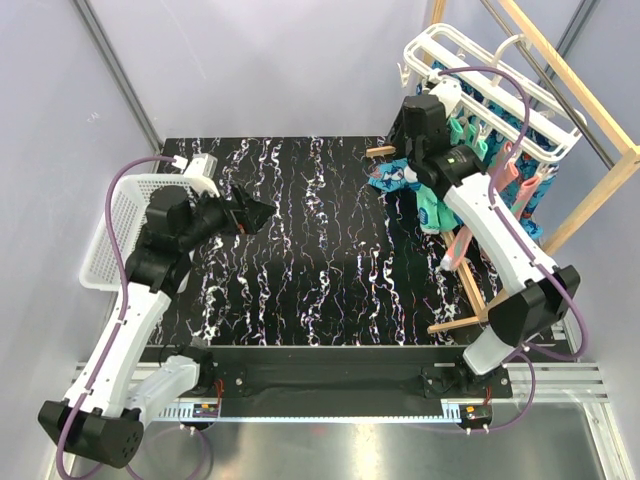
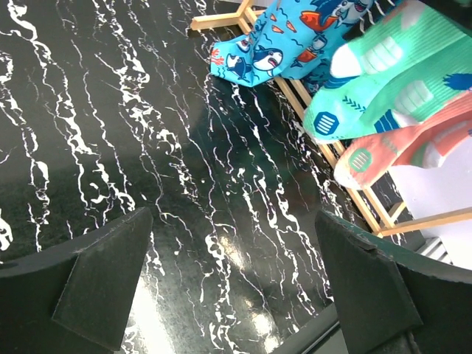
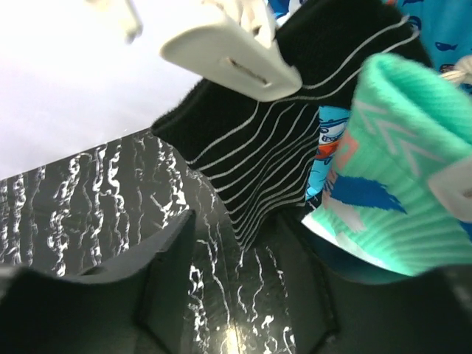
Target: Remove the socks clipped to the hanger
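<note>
The socks hang from the white hanger at the far right corner of the table. The right gripper is spread apart with the dark striped sock between its 2 fingers, maybe touching it. A white clip holds that sock. The left gripper is wide apart over the table, holding nothing.

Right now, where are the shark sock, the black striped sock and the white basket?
shark sock (image 2: 254, 55): left wrist view, on its shark print near the lower end.
black striped sock (image 3: 287, 140): right wrist view, on its white-striped middle.
white basket (image 1: 100, 245): top external view, on its mesh wall.
</note>
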Controlling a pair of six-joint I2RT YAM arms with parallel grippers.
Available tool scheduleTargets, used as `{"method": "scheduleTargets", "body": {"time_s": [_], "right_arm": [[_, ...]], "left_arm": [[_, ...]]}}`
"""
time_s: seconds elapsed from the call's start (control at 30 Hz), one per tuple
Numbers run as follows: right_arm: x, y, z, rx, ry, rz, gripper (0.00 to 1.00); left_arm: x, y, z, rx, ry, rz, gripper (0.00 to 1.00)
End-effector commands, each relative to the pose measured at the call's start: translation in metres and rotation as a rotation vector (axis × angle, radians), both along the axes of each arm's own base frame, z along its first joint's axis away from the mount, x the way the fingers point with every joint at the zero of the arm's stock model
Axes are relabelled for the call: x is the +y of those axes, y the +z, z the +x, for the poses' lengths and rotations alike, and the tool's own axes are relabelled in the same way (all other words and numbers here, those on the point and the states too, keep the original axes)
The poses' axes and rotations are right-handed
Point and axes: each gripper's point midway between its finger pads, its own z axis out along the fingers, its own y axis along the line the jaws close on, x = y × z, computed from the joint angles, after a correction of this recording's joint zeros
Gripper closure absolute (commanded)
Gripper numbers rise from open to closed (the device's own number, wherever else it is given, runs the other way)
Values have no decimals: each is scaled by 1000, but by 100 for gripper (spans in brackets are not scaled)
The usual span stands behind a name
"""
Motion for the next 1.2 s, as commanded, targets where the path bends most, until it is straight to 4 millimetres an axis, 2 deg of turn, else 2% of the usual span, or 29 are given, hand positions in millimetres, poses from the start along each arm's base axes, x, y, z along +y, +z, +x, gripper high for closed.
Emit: {"method": "scheduleTargets", "body": {"time_s": [0.0,0.03,0.07,0.13,0.17,0.23,0.57,0.63,0.73,0.87,1.07,1.1,1.17], "right_arm": [[-4,17,12,-68,-47,-15,48],[-3,16,14,-68,-46,-18,52],[-3,17,14,-70,-44,-16,64],[-4,23,11,-84,-42,-12,74],[-4,23,10,-85,-39,-17,85],[-8,28,7,-94,-40,-24,99],[-12,37,-22,-80,22,-26,100],[-12,32,-24,-55,21,-24,91],[-10,25,-25,-28,8,-2,59],[-7,17,-26,-24,-11,10,52],[-1,6,-15,-20,-75,-37,44],[5,6,-15,-20,-71,-45,44],[4,10,-13,-31,-109,-60,43]], "left_arm": [[-8,18,-5,-68,-44,-30,2],[-9,18,-6,-71,-49,-31,3],[-10,17,-7,-73,-55,-31,4],[-13,16,-7,-64,-65,-26,6],[-14,15,-8,-61,-68,-26,6],[-16,16,-8,-64,-73,-25,7],[-29,35,-6,-94,-96,-46,10],[-31,36,-7,-85,-101,-57,10],[-34,39,-9,-90,-110,-71,9],[-35,36,-10,-84,-113,-71,9],[-34,31,-10,-78,-111,-55,8],[-34,31,-10,-78,-110,-52,7],[-32,30,-9,-78,-105,-45,7]]}}
